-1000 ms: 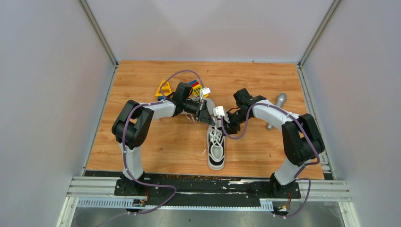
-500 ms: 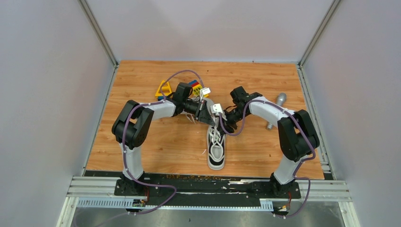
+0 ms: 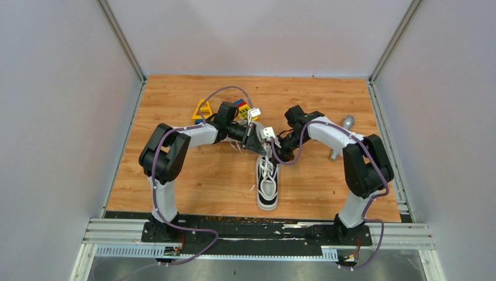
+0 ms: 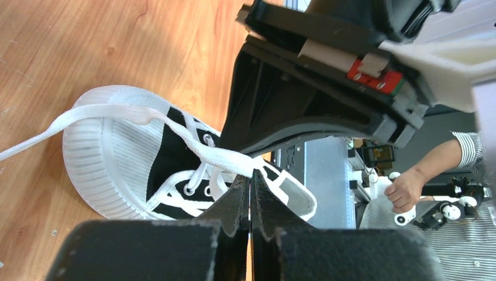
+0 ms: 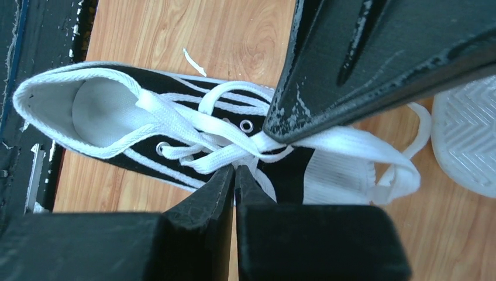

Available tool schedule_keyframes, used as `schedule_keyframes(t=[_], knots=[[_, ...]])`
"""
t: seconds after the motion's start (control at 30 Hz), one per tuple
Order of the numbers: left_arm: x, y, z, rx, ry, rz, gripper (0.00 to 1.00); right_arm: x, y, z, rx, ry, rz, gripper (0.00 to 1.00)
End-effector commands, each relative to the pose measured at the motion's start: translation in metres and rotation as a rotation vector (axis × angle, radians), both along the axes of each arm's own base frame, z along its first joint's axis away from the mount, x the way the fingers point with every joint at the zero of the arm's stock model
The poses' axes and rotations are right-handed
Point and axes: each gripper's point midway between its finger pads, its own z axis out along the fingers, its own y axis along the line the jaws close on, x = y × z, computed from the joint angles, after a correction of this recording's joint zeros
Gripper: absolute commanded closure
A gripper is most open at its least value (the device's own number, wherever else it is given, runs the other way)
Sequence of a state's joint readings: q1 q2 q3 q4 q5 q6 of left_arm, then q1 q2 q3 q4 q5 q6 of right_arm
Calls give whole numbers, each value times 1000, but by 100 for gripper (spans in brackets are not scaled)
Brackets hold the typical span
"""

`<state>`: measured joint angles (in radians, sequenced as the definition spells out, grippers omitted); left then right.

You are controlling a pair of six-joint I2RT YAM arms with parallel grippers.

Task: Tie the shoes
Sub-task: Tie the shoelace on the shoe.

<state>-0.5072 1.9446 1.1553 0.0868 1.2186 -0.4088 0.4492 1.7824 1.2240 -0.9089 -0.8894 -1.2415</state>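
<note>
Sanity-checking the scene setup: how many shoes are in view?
2. One shoe stands upright on the table, centre. The second shows mainly its white sole, just past the first's toe; the rest is hidden.

Second shoe (image 5: 465, 137) cut by frame edge; lace (image 4: 225, 158) end out of frame.

Wood-grain counter (image 3: 175, 175) boxed in on three sides by plain pale grey walls: left panel (image 3: 58, 117), far panel (image 3: 257, 35), right panel (image 3: 450, 117). Aluminium posts (image 3: 121, 41) rise at both far corners. Slotted aluminium rails (image 3: 117, 233) run along near edge, with grey metal ledge (image 3: 263, 270) beyond. Light even and diffuse, shadows soft on wood.
</note>
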Motion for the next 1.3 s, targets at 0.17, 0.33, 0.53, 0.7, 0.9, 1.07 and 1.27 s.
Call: schedule_keyframes(t=[0.17, 0.33, 0.53, 0.7, 0.9, 1.07, 1.27], knots=[[13, -1, 6, 16, -111, 13, 91, 13, -40, 30, -67, -100, -116, 100], [13, 10, 5, 83, -227, 5, 71, 2, -65, 19, -144, -89, -184, 100], [8, 35, 18, 135, -532, -76, 53, -2, -75, 18, -196, -56, -284, 100], [10, 58, 28, 140, -1003, -205, 49, -2, -75, 20, -182, -66, -315, 100], [38, 51, 34, 85, -1644, -374, 48, -1, -71, 21, -170, -39, -345, 100], [45, 29, 34, -19, -2010, -529, 48, 0, -70, 20, -167, -23, -355, 100], [43, 5, 33, -99, -2143, -555, 47, -3, -68, 21, -157, -14, -357, 100]])
